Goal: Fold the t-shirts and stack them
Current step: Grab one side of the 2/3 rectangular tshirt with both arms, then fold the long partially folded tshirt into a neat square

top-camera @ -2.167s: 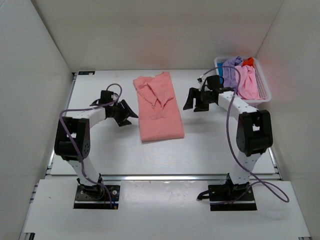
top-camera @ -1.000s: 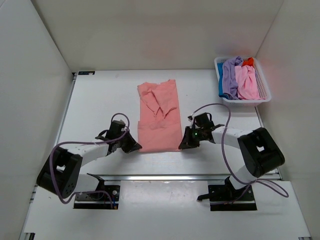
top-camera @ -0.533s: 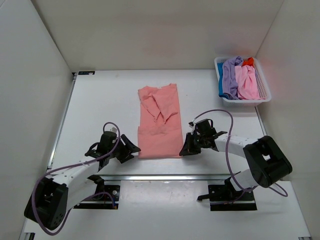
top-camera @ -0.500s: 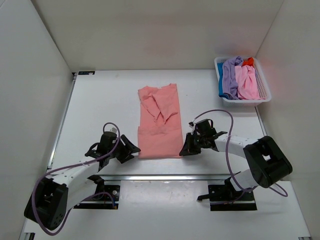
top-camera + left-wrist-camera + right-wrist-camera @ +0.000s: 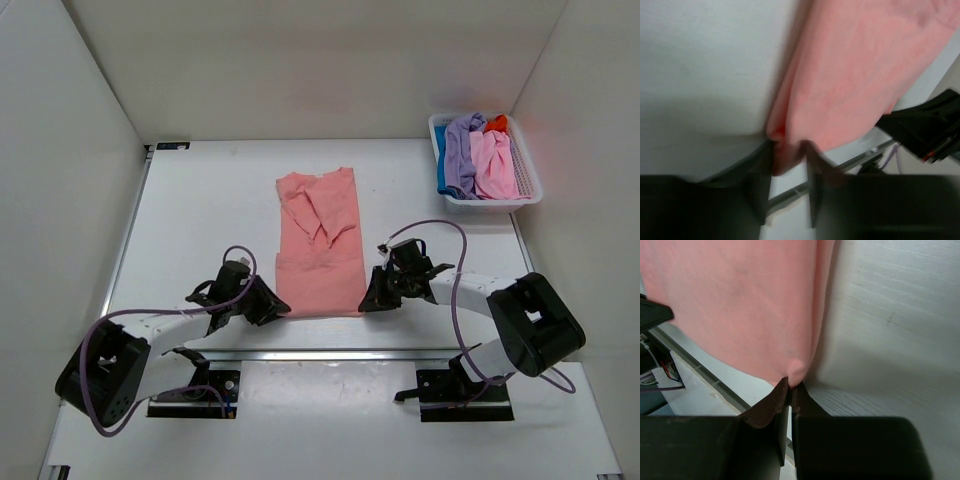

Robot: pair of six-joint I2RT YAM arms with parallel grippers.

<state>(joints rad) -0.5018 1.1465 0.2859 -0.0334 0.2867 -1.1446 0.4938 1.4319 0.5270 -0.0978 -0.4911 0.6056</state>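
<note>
A salmon-pink t-shirt (image 5: 318,245) lies folded lengthwise in the middle of the table, its hem toward me. My left gripper (image 5: 272,305) sits at the hem's near left corner. The left wrist view is blurred; the fingers (image 5: 762,165) stand close around a bunched corner of the pink fabric (image 5: 850,75). My right gripper (image 5: 368,298) is at the near right corner. In the right wrist view it (image 5: 791,385) is shut, pinching a small nub of the shirt (image 5: 740,300). More t-shirts fill the basket: lavender (image 5: 462,145), light pink (image 5: 493,160), blue (image 5: 440,170), orange-red (image 5: 497,123).
The white slotted basket (image 5: 533,185) stands at the far right corner against the wall. White walls enclose the table on three sides. The table's near edge with a metal rail (image 5: 330,352) runs just below both grippers.
The shirt slid toward the near edge. My left gripper moved to the near left corner and is closing on it. The right gripper closed on the near right corner.
</note>
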